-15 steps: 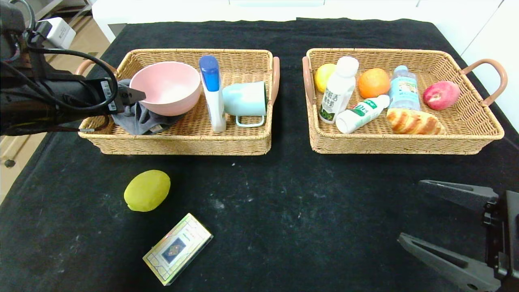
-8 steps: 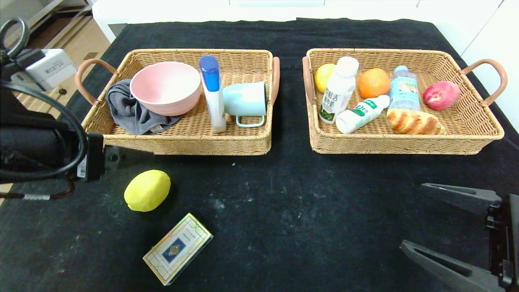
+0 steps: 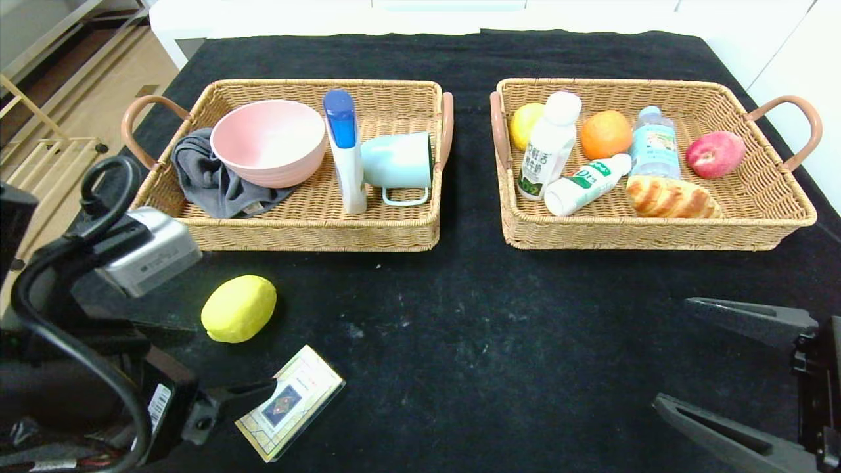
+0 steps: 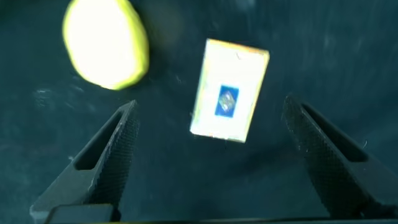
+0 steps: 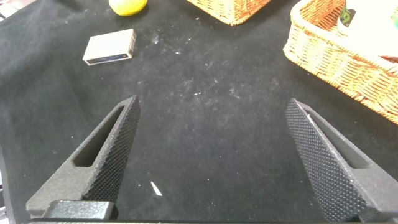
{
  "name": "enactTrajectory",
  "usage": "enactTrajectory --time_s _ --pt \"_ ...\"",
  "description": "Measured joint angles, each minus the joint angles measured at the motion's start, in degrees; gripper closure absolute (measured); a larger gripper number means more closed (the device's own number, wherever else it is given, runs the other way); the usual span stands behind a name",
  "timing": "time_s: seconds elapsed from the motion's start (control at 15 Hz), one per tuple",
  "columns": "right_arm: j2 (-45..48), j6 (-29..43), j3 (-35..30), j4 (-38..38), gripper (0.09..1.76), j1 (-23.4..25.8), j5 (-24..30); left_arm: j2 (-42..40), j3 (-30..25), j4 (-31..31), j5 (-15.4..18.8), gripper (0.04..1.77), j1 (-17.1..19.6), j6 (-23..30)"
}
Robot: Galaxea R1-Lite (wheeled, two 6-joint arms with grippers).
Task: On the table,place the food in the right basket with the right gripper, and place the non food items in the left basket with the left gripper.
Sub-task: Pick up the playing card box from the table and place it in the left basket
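Note:
A yellow lemon (image 3: 238,309) and a flat card box (image 3: 289,402) lie on the black table in front of the left basket (image 3: 302,226). My left gripper (image 3: 230,358) is open and empty at the front left, a little way above the table. In the left wrist view the card box (image 4: 229,90) lies a little ahead between the open fingers of my left gripper (image 4: 210,104), and the lemon (image 4: 106,42) lies outside one finger. My right gripper (image 3: 667,351) is open and empty at the front right. The lemon (image 5: 128,5) and box (image 5: 110,47) show far off in the right wrist view.
The left basket holds a pink bowl (image 3: 268,141), a grey cloth (image 3: 210,180), a blue-capped bottle (image 3: 343,148) and a light blue mug (image 3: 397,161). The right basket (image 3: 657,233) holds bottles, fruit and bread (image 3: 670,197). Bare black cloth (image 3: 493,341) lies between my grippers.
My left arm has swung from the left basket's handle toward the table's front and now hangs low by the card box. The right gripper has hardly moved.

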State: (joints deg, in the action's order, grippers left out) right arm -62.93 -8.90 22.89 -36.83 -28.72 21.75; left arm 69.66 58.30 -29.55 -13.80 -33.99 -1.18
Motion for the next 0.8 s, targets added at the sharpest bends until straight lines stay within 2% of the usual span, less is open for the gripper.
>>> enactTrajectory --time_s 0.33,0.8 --pt "-0.1 0.0 -0.1 0.0 0.14 0.0 0.0 2.4 -2.5 0.2 -0.5 0.12 -2.3 0.0" --pt "-0.2 0.0 -0.1 0.0 0.14 0.0 0.0 8.1 -3.6 0.4 -4.2 0.11 -4.9 1.3"
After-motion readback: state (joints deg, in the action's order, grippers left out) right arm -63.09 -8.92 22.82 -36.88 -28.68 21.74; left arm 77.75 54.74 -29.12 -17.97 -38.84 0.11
